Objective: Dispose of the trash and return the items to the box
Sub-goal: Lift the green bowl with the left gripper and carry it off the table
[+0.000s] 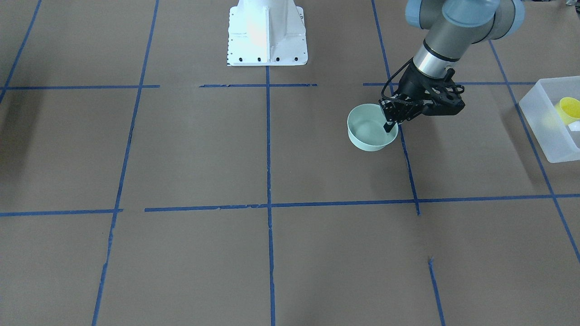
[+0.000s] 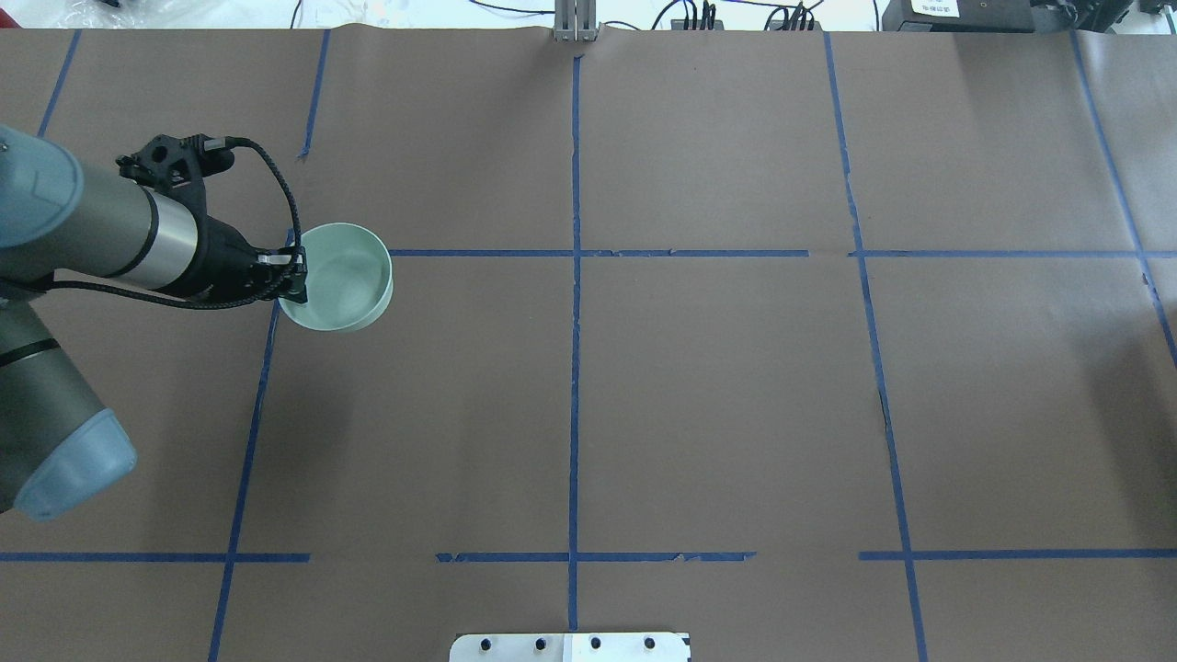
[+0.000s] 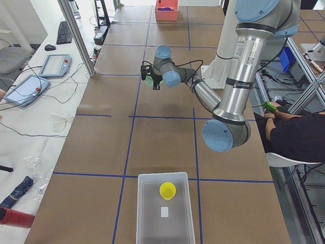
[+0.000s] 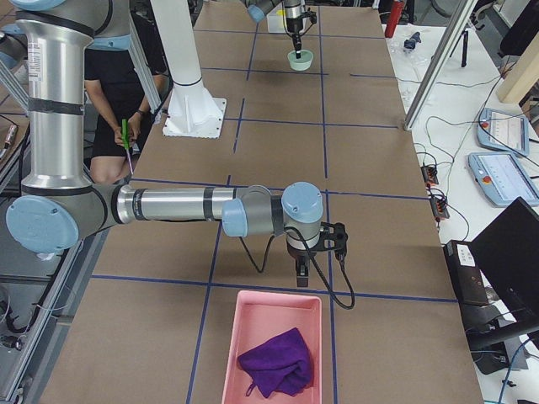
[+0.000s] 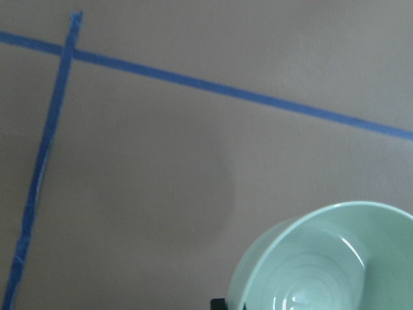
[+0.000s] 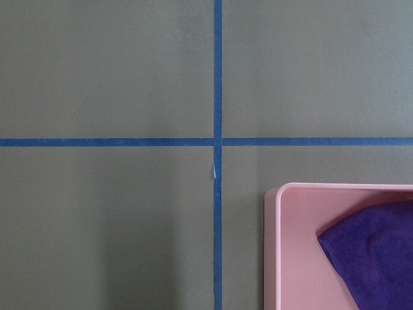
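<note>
Mint-green bowl (image 1: 369, 131) sits in the grip of the left end effector (image 1: 390, 126), which is pinched on the rim with one finger inside the wall and the other outside. It is out over the tabletop (image 2: 717, 386), well apart from the box (image 3: 150, 218) at the robot's left end, where a yellow cup (image 3: 167, 190) already stands. The offset shadow in the left wrist view suggests the bowl is lifted well clear of the table.

By its look the bowl is rigid, smooth, thin-walled plastic or melamine: probably light, stiff and a little slippery. A one-sided rim pinch lets it hang and swing, so the hold should be firm and the carry slow. The rim is the only sensible place to take it.

The right end effector (image 4: 301, 273) hangs just short of a pink bin (image 4: 253, 337) holding a purple cloth (image 4: 278, 364); its jaws are open.
</note>
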Controlling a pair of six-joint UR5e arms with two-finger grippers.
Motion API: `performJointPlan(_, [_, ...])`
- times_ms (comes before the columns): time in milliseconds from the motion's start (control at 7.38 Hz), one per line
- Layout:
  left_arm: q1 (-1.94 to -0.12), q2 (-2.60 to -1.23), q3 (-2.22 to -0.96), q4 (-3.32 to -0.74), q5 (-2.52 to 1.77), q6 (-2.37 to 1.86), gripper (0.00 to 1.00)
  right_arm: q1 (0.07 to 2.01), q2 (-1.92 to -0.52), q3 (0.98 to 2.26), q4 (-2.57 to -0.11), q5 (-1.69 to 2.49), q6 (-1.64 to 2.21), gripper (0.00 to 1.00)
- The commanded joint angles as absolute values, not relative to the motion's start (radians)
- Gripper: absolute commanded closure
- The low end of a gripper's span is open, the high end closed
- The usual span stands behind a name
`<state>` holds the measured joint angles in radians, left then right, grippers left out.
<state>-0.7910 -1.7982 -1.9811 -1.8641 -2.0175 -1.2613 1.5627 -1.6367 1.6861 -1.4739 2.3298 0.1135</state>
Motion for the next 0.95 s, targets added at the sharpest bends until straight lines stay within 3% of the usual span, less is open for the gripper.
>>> performJointPlan(0, [-0.897,-1.752,-1.982,-1.864,-2.051,-1.168,1.00,1.557,-1.585,1.638,-1.462,2.385,0.124,0.00])
performJointPlan(542, [-1.212,-1.590,-1.928,-1.862,-2.189,-0.661,1.00,1.555,-1.551,1.614,-1.460,2.425,0.132,0.00])
performJointPlan(814, [-1.362,-1.562,-1.802,-1.862,-2.198,-0.389,1.00,1.554,-1.552,1.614,-1.457,2.428,0.129,0.00])
